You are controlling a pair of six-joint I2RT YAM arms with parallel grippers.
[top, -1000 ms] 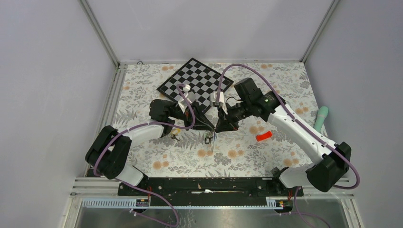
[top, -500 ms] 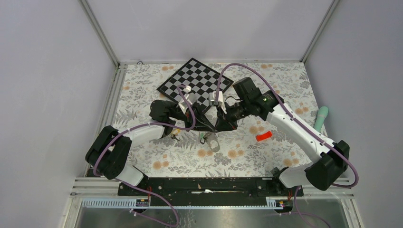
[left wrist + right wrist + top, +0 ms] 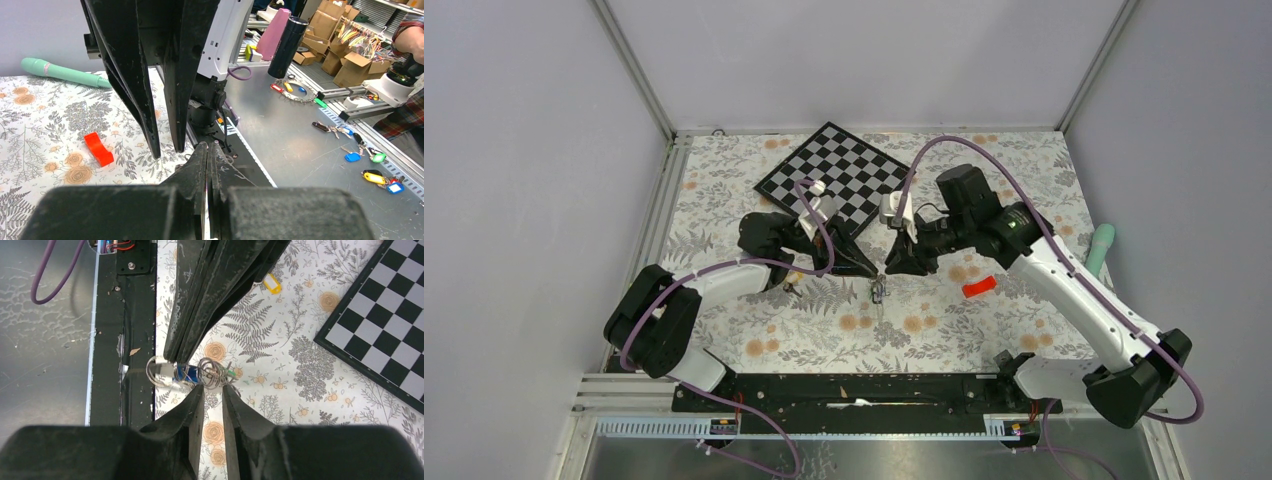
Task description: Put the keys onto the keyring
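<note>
Above the table [image 3: 984, 340], about midway between the near edge and the far one, the keyring [image 3: 159, 371] hangs as a small tangle. It is a grey oval loop with a blue-tagged key [image 3: 181, 374] and some coiled wire rings bunched against it.

My right gripper [image 3: 212, 392] points down at that tangle, its fingers a narrow slit apart with only the flowered cloth showing between them. My left gripper [image 3: 207, 147] comes in from the other side, tip to tip with the right one. Its fingers are pressed together and its point sits right at the loop. It pinches the metal.

A yellow-tagged key [image 3: 272, 284] lies apart from the rest, under my left arm toward the left edge. A red piece [image 3: 979, 288] lies toward the right edge. A mint-green handle [image 3: 1101, 248] rests along the right edge itself. The checkerboard [image 3: 836, 175] sits turned like a diamond against the far edge.
</note>
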